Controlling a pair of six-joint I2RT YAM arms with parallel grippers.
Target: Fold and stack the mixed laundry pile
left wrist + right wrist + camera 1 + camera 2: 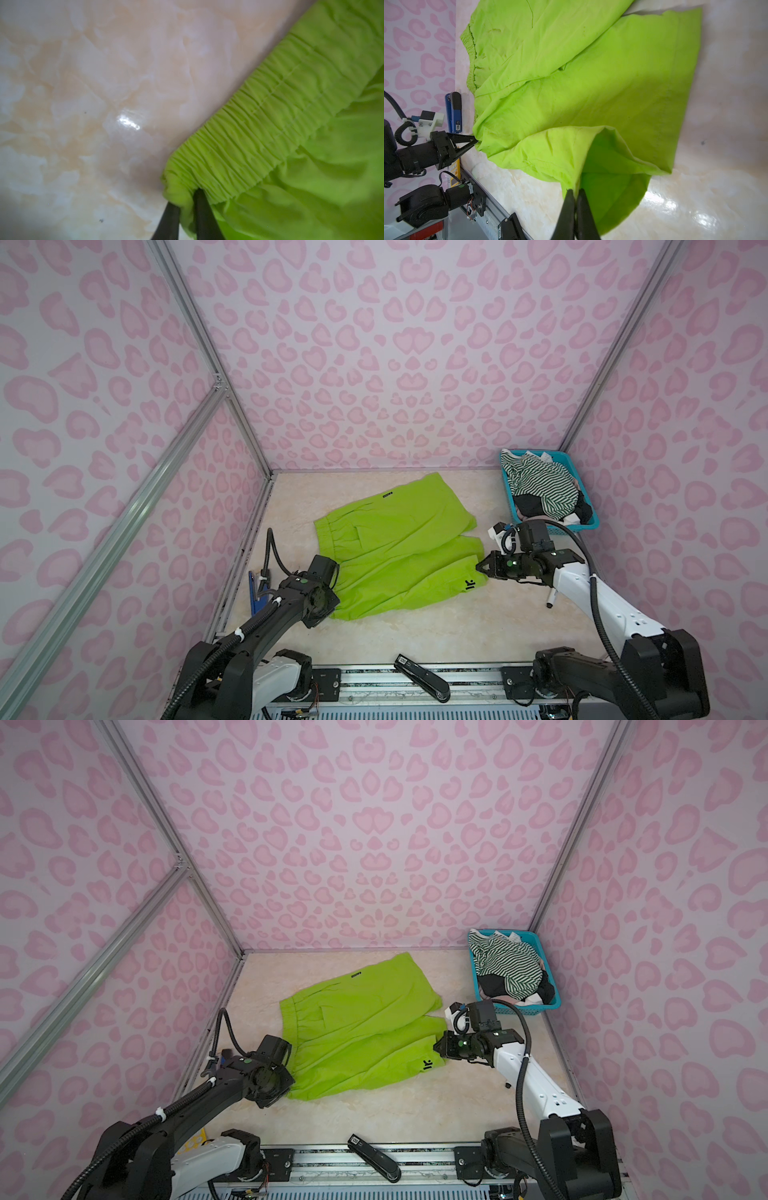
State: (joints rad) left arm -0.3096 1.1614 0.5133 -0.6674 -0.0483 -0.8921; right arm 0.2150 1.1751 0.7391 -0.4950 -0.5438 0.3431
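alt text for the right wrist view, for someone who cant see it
The right gripper, jaws shut, pinches a leg hem of the lime-green shorts spread on the marbled table. Across the shorts, the left gripper pinches the waistband end, beside a blue stapler.

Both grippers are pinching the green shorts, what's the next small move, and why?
Probably raise both together: the left gripper grips the waistband corner, the right gripper the near leg hem of the lime-green shorts, which lie spread, unfolded.

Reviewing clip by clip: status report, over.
Both shut: left end effector on waistband corner of lime-green shorts, right end effector on leg hem. Shorts spread out, unfolded. Nothing in the way.
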